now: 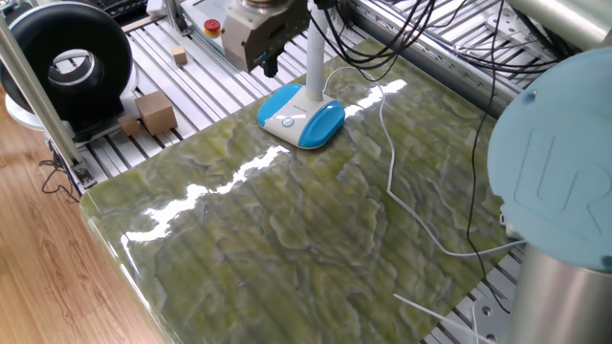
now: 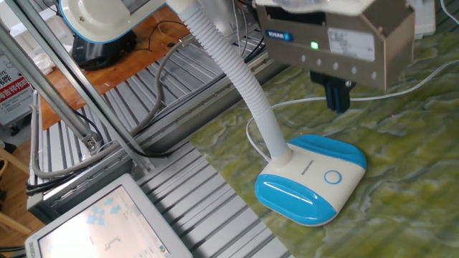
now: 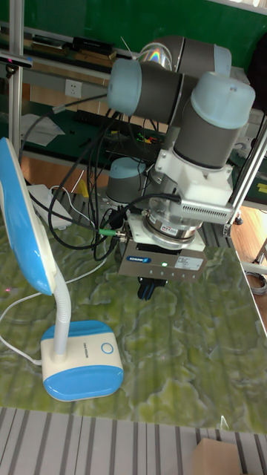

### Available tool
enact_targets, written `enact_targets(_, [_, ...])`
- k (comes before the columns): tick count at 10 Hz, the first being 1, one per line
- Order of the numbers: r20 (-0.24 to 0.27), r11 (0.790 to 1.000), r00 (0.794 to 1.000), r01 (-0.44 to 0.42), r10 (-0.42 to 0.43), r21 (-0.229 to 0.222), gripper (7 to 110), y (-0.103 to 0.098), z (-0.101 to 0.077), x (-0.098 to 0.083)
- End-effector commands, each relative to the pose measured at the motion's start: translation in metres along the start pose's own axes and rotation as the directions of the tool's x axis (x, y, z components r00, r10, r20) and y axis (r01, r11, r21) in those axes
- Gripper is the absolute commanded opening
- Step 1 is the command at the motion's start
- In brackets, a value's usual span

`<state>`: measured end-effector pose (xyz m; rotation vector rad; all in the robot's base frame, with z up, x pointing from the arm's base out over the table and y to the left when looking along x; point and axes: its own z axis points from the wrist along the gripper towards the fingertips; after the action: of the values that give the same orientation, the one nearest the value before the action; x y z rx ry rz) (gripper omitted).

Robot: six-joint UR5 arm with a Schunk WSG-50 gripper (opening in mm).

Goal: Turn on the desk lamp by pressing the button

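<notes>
Tall fixed view: blue-and-white desk lamp [image 3: 80,364] sitting on green marbled desk [image 3: 185,356]; tiny ringed white button [image 3: 105,347] facing up. Dark two-finger end effector [image 3: 147,287] hovering apart; finger state indiscernible. Risk: misaligned descent striking white stem [image 3: 65,315], missing button

The arm reaches down, wrist vertical; gripper [image 2: 337,97] jaws point downward, gap unclear.

Claw [image 2: 338,98] fingertip gap indiscernible; lamp head [image 3: 26,223] cut by edge.
</notes>
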<state>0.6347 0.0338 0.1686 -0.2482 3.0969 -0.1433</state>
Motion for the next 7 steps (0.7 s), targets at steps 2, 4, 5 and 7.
enact_targets(2, [0.006, 0.998, 1.000, 0.010, -0.010, 0.062, 7, -0.003, 0.025, 0.007])
enact_targets(4, [0.023, 0.996, 1.000, 0.011, -0.013, 0.088, 7, -0.002, 0.036, 0.012])
enact_targets(5, [0.033, 0.996, 0.999, 0.011, -0.014, 0.085, 7, 0.001, 0.043, 0.015])
enact_targets(7, [0.044, 0.996, 0.999, 0.014, -0.018, 0.085, 7, 0.002, 0.051, 0.020])
